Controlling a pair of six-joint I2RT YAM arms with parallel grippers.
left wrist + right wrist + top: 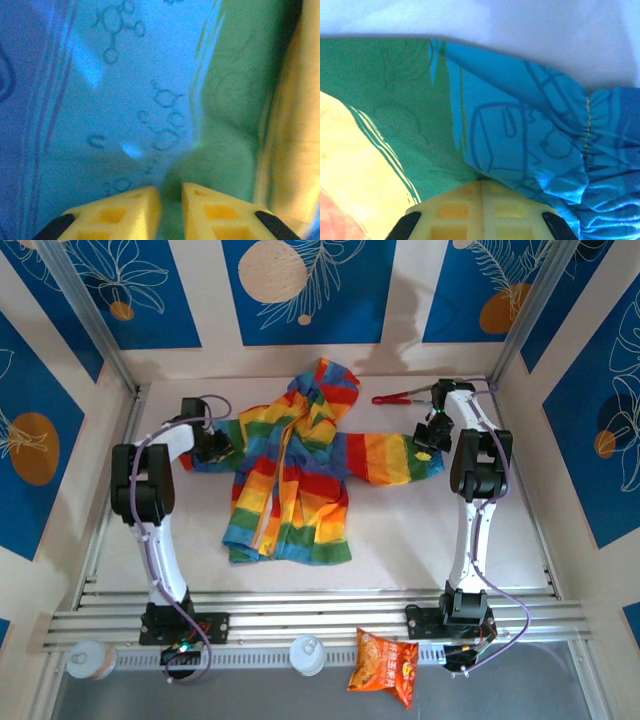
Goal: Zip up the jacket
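Evidently early. The small rainbow-striped fabric jacket [300, 502] lies flat mid-table, hem nearest, hood farthest. Its orange front zipper [270, 502] looks unjoined, so all the zipping remains. Left gripper [170, 195] sits over the left sleeve, jaws narrowly parted, nothing visibly pinched. Right gripper [481, 184] is closed, pinching the right cuff.

The left arm [160, 552] at the frame's left and the right arm [468, 540] at its right had white links, bulky black joint housings and black bases. A lilac cable [134, 505] looped along each. The fingers [120, 214] were yellow blocks with square recessed pockets and black outer corners.
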